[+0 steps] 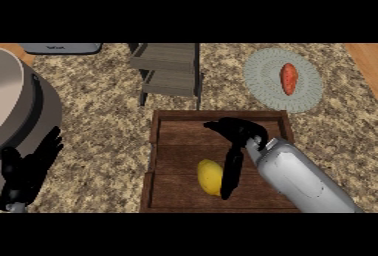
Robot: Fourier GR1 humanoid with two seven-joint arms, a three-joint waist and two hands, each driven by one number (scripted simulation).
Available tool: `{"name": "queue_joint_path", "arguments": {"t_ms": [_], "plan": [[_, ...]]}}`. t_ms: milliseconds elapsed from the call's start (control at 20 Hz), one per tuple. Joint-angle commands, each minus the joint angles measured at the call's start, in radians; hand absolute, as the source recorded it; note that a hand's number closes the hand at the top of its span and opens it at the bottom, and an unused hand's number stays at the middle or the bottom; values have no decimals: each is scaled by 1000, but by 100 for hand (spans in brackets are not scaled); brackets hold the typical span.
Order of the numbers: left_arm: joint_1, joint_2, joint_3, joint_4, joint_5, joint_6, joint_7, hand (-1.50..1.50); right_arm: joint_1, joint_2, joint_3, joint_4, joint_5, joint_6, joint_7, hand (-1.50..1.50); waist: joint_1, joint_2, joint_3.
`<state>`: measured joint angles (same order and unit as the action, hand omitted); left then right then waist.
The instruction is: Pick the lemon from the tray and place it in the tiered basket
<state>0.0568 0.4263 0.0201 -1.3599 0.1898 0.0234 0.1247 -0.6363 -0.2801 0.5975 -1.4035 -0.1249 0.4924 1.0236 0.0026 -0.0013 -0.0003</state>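
The yellow lemon [210, 177] lies in the near part of the brown wooden tray [171, 131]. My right hand [238, 135] hangs over the tray with its fingers pointing down; one long finger [232, 175] reaches down along the lemon's right side, touching or nearly touching it. Nothing is curled round the lemon. The grey tiered basket [169, 67] stands beyond the tray at the back, its shelves bare. My left hand [26, 169] rests open at the lower left edge, fingers up, away from the tray.
A pale round plate [266, 75] with an orange sweet potato [289, 78] sits at the back right. A large round grey appliance [29, 105] fills the left side. A grey device [59, 48] is at the top left. The counter is speckled stone.
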Motion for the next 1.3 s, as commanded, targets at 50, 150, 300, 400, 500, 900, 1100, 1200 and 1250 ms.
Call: {"name": "queue_joint_path", "arguments": {"t_ms": [50,150,300,400,500,900,1100,1200,1250], "plan": [[23,-32,4,-18,-29,3,-42,0,5,49,1,61,64,33,62,-150,4,1,0],[-37,-10,23,23,-18,-24,8,0,17,95,8,64,92,-8,84,-150,1,1,0],[-6,-54,6,3,-47,13,-16,0,-18,162,13,147,115,-18,82,-150,7,2,0],[26,-24,30,-11,-33,-38,-24,0,53,100,8,125,166,3,-1,-150,4,1,0],[17,-52,32,1,-57,-16,-32,0,65,140,-5,141,192,13,-3,-150,2,1,0],[-24,-44,69,-28,-66,-15,40,0,130,175,-11,123,189,89,-23,150,0,1,0],[41,-53,63,-56,-70,-49,13,0,194,211,55,97,355,-27,-198,150,3,0,1],[50,-57,75,-66,-71,-58,3,0,242,160,14,-29,353,-5,-170,150,-2,-1,0],[8,-99,49,-25,-97,-36,8,0,172,185,-37,90,380,-1,-232,150,1,1,0]]}}
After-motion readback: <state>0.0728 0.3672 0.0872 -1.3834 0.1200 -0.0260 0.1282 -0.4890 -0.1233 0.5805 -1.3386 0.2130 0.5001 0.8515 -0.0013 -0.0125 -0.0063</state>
